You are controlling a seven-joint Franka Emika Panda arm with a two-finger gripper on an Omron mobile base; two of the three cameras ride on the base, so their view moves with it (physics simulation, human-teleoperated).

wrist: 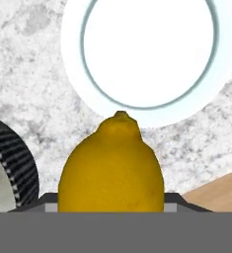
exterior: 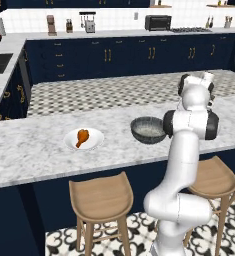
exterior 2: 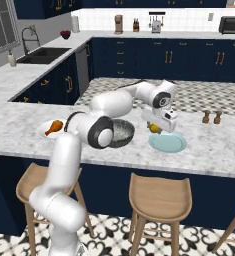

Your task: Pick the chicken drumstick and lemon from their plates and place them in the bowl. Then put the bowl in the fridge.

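My gripper [exterior 2: 156,126] is shut on the lemon [wrist: 111,163], a yellow oval fruit [exterior 2: 153,128] held just above the pale blue-green plate [exterior 2: 167,143], whose rim [wrist: 73,54] lies bare below it. To the left of that plate stands the dark ribbed bowl [exterior 2: 121,134] on the marble counter, with a speckled inside [exterior: 148,129] and an edge [wrist: 14,163] showing in the hand view. Further left, the orange-brown chicken drumstick [exterior: 82,137] lies on the white plate [exterior: 96,142]. The fridge is out of view.
Two small brown shakers [exterior 2: 212,117] stand on the counter right of the blue-green plate. Wooden stools [exterior: 101,197] [exterior 2: 159,197] line the counter's near side. Navy cabinets, a sink [exterior 2: 44,55] and small appliances run along the far walls.
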